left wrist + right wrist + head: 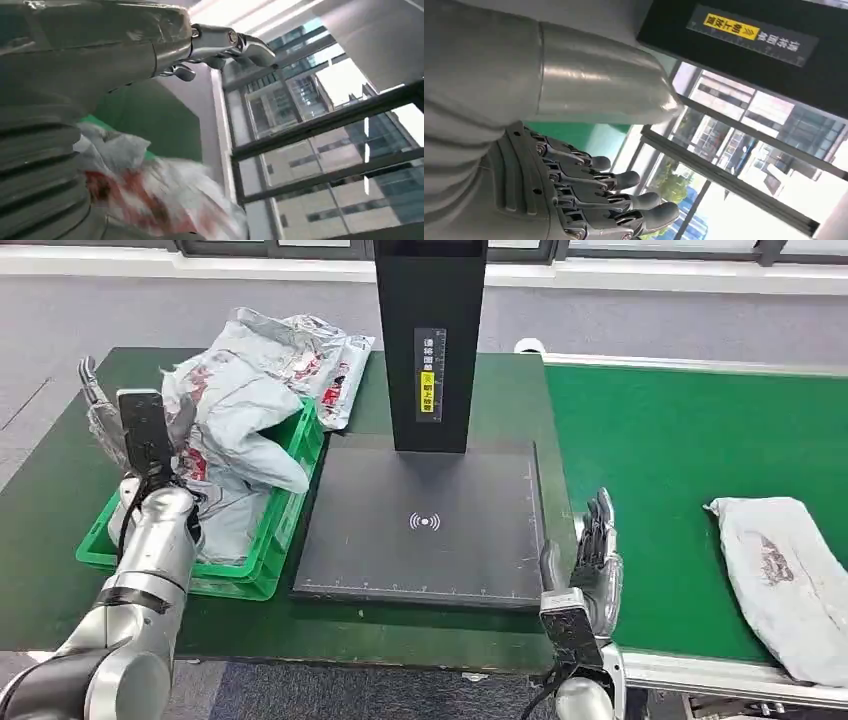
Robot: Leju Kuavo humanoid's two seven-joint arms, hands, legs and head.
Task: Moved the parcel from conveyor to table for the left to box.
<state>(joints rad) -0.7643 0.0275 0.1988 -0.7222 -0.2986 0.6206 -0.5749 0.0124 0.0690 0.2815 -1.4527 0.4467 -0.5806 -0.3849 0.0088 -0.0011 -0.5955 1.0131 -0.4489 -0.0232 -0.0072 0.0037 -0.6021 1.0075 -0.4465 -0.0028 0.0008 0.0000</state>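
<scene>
Grey parcel (790, 580) lies on the green conveyor (660, 470), well apart from my right hand (595, 565), whose fingers are spread and hold nothing, ready to reach it. My left hand (100, 415) moves, fingers apart, by the green box (290, 510).

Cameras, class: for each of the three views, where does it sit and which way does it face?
Head view: high up, facing down at the table; both arms show.
Left wrist view: behind the left robot hand, facing windows over parcels.
Right wrist view: behind the right robot hand, facing windows.
Head and right wrist views share the black post.
</scene>
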